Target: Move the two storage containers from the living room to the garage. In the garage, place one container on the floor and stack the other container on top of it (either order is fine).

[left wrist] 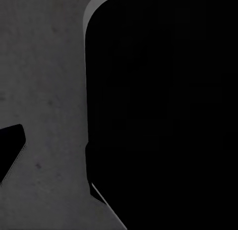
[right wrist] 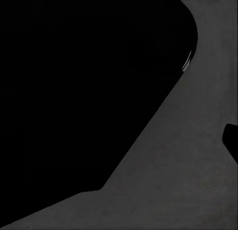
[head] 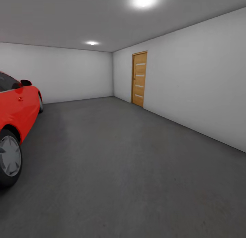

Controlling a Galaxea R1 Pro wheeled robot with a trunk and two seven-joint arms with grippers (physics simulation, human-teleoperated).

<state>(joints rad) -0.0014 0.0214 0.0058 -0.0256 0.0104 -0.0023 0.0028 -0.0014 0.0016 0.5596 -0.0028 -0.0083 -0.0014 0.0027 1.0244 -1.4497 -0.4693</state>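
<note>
I am in the garage, with its dark grey concrete floor (head: 130, 169) stretching ahead of me. The two storage containers are out of view, and so is the living room. In the left wrist view a black fingertip (left wrist: 11, 145) pokes in at the edge over the floor (left wrist: 44, 91). A black fingertip (right wrist: 231, 141) likewise shows at the edge of the right wrist view, above the floor (right wrist: 188, 165). Nothing is seen held at either fingertip.
A red car (head: 17, 111) stands at the left, its wheel (head: 9, 156) close by. A wooden door (head: 139, 79) is set in the white right wall (head: 198, 84). A white wall (head: 68, 74) closes the far end. A large dark robot part (left wrist: 163, 116) (right wrist: 84, 91) covers much of both wrist views.
</note>
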